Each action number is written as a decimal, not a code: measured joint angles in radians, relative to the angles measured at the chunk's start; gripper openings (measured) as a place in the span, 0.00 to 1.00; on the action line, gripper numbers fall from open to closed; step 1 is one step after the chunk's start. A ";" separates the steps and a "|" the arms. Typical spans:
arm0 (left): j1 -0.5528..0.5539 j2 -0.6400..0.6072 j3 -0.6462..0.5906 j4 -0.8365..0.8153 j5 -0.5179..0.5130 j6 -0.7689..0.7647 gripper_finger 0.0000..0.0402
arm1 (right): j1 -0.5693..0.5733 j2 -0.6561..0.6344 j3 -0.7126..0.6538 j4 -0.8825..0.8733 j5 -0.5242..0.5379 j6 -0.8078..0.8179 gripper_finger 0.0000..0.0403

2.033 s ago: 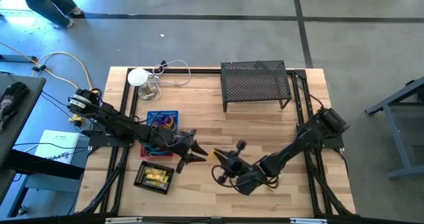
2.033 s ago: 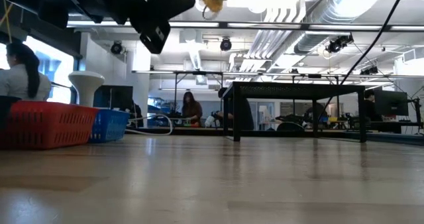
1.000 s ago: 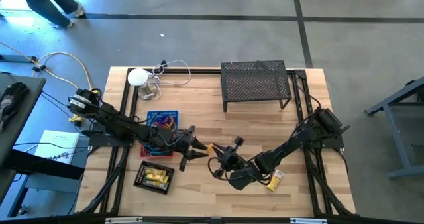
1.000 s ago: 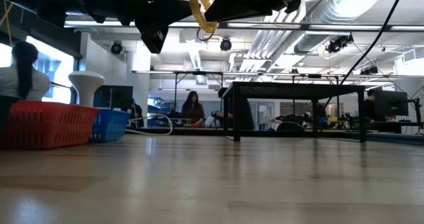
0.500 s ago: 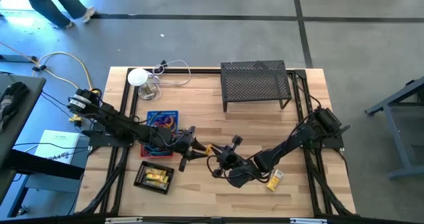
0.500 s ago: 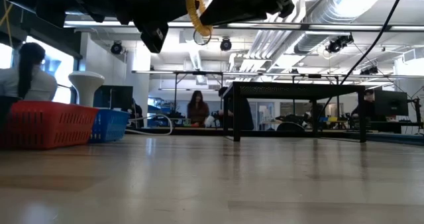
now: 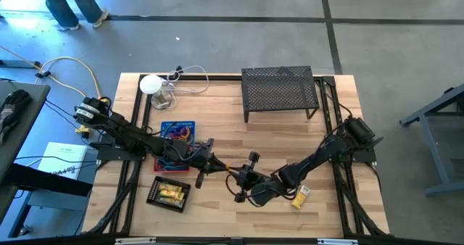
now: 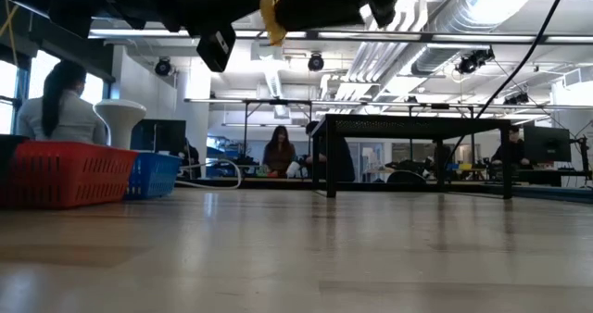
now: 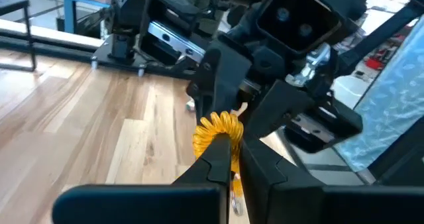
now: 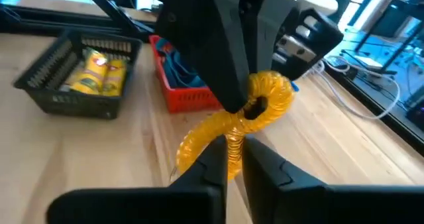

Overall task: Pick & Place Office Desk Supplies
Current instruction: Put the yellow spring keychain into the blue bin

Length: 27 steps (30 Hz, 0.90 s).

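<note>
An orange coiled ring (image 9: 215,126), one of the office desk supplies, hangs in the air over the middle of the table, held between both grippers. My left gripper (image 7: 216,164) reaches in from the table's left and is shut on it. My right gripper (image 7: 236,175) comes from the table's right and is shut on the same ring (image 10: 265,99). In the low view the ring (image 8: 269,12) shows high above the tabletop between the two dark hands. My left gripper pinches one side of the ring's coil (image 9: 217,136) between its two fingers, which lie level and come from the table's left. The ring is lifted clear of the table. My right gripper pinches the ring's opposite stretch (image 10: 232,143) between its two fingers, coming from the table's right and slanting slightly down. The coil (image 10: 195,148) bulges out to either side of the fingers.
A red basket (image 10: 192,95) with blue loops and a black basket (image 10: 79,75) with yellow tubes stand near the left arm. A black mesh shelf (image 7: 279,93) stands at the far right, a white round device (image 7: 151,84) at the far left. One tube (image 7: 299,196) lies by the right arm.
My left gripper's fingers, spread wide a second ago, have shut on the orange ring. My right gripper has swung its wrist and carried the ring a little toward the left gripper, in between those fingers. The ring has stayed clear of the table.
</note>
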 joint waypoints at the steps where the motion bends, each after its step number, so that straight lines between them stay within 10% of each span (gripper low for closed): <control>1: 0.000 0.000 0.001 0.004 0.002 0.000 0.02 | 0.005 -0.007 0.000 0.002 -0.002 0.000 0.09; 14: 0.001 -0.135 0.000 -0.352 -0.002 -0.023 0.01 | 0.126 -0.042 0.001 -0.013 0.098 0.003 0.57; 27: 0.004 -0.530 0.076 -1.184 -0.358 -0.212 0.01 | 0.158 -0.041 0.001 -0.040 0.095 0.091 0.61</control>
